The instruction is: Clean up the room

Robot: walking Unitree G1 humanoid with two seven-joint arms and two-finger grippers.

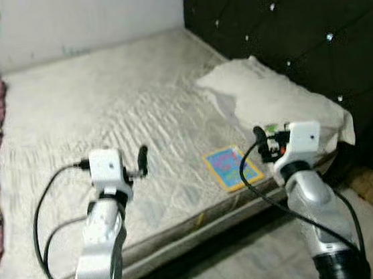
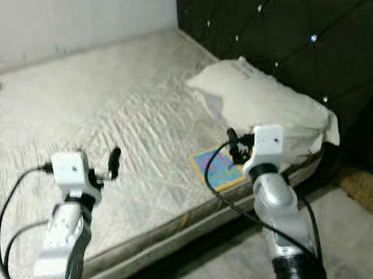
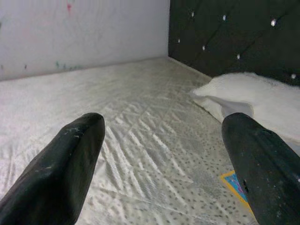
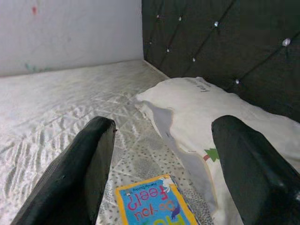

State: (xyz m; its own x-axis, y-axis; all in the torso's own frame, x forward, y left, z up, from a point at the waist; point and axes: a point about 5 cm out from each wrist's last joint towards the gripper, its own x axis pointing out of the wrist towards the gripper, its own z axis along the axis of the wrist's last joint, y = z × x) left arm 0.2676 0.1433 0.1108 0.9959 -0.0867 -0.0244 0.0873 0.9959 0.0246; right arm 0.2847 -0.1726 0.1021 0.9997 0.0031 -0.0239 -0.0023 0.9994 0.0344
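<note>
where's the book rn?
The book lies flat on the mattress near its front edge, on the robot's right, beside the white pillow and just ahead of the open right gripper.

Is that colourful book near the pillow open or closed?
Closed. The book lies flat on the mattress with its cover up, beside the pillow, title showing in the right wrist view.
</note>
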